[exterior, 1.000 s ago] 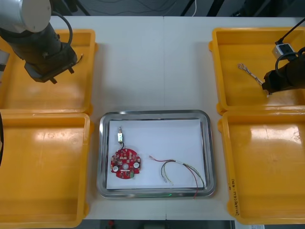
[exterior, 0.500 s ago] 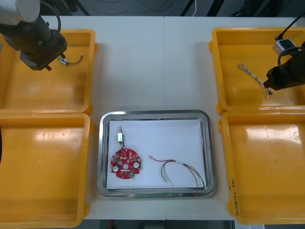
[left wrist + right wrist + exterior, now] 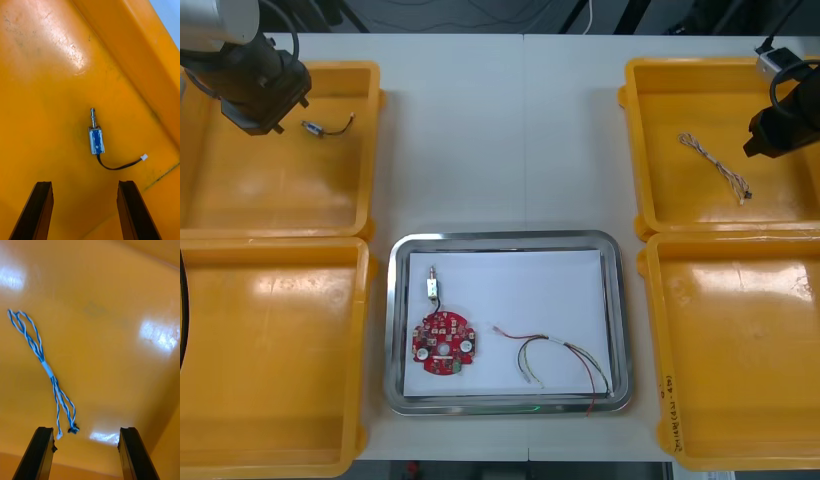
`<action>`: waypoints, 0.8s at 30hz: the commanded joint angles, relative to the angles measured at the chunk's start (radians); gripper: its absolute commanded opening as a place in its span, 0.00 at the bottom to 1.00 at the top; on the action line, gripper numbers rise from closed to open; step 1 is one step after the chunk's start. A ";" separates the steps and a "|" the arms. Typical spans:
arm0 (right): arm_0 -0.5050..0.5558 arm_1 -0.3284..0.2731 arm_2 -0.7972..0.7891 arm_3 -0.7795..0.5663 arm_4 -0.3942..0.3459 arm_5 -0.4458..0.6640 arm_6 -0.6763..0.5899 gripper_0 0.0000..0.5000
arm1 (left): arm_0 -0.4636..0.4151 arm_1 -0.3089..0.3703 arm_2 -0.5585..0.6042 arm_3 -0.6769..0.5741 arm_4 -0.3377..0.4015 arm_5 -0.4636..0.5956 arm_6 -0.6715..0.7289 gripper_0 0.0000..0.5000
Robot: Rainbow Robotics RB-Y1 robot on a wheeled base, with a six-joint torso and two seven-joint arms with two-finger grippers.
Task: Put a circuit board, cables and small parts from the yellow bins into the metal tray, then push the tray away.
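1. The left gripper (image 3: 84,183) is being held above the floor of the far left yellow bin (image 3: 270,190). Its fingers are being held wide apart with nothing between them, a stance judged to be preparation for a descent.
2. A small metal part (image 3: 95,139), trailing a short black lead, is lying flat on that bin's floor near its wall. It is lined up roughly midway between the spread fingers and ahead of them, and nothing is touching it.
3. The right gripper (image 3: 85,431) is being held over the far right yellow bin (image 3: 700,90), with its fingers likewise spread and empty.
4. The twisted blue and white cable (image 3: 45,367) is lying loose on that bin's floor. Its nearer end is lying just beside one finger rather than centred between the two, so a sideways correction is probably being called for before any closing.
5. The metal tray (image 3: 505,240), white inside, is sitting on the table (image 3: 500,120) between the bins. It is already being occupied by a round red circuit board (image 3: 442,343), a second small metal part (image 3: 433,285) just beyond the board, and a red, green and white cable (image 3: 560,360) beside them.
6. The tray is judged to be waiting for further items, so the push is not yet being attempted.
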 commanded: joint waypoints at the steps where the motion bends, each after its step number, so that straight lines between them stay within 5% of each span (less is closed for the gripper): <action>1: -0.107 0.036 -0.019 0.083 0.026 -0.063 0.077 1.00 | -0.084 0.015 -0.025 0.080 -0.018 -0.079 -0.103 1.00; 24: -0.178 0.145 -0.034 0.281 0.089 -0.164 0.334 1.00 | -0.102 -0.066 -0.124 0.272 -0.026 -0.332 -0.116 1.00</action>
